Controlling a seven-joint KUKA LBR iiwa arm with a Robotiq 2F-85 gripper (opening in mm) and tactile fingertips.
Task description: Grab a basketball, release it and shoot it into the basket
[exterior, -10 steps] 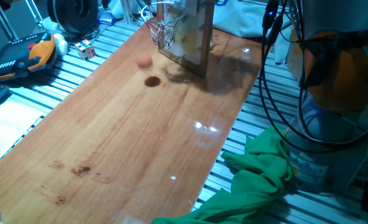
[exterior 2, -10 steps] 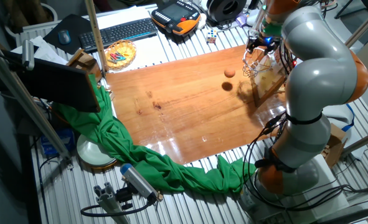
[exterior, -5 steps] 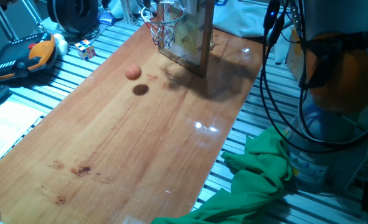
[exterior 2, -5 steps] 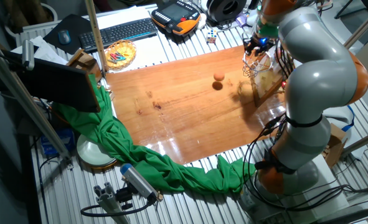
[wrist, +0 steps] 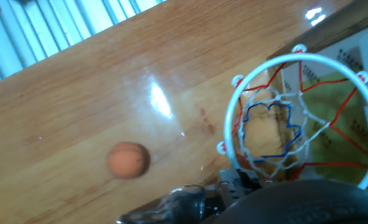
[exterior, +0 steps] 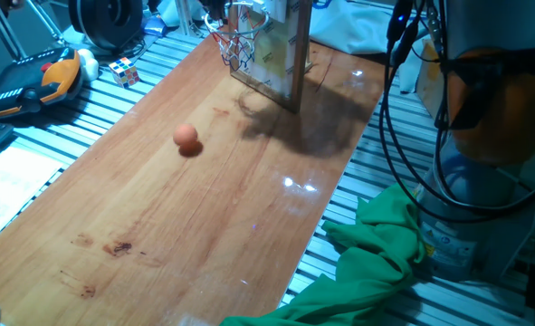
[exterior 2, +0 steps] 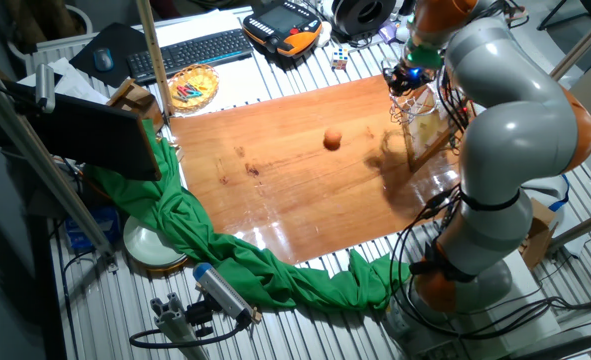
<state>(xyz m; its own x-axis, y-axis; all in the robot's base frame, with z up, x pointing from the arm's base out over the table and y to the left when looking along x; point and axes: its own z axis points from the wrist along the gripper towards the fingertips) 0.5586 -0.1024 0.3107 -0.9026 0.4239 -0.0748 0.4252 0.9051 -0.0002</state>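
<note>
Oddly, no readable writing; the basketball [exterior: 186, 137] lies loose, well apart from the basket [wrist: 296, 112]; gripper [exterior 2: 407, 78] fingers perhaps hidden, can't tell.

Tabletop [exterior: 204, 217]: varnished wood with visible grain and a few dark stains, glossy enough to throw bright lamp glare. Bench [exterior: 86, 109] around it: ribbed metal slats with a dull sheen. Basketball [exterior: 186, 137]: orange, matt, no highlight. Basket [wrist: 296, 118]: smooth, pale-looking rim, thin cord net in white, red and blue; backboard [exterior: 281, 54] a clear sheet in a plain wood frame. Cloth [exterior 2: 225, 250]: green fabric, matt, heavily creased. Robot arm [exterior 2: 515, 110]: smooth shell, grey and orange, satin gloss; black rubbery cables [exterior: 403, 118] hang beside it. Small bowl [exterior 2: 194, 87]: woven, straw-like.
</note>
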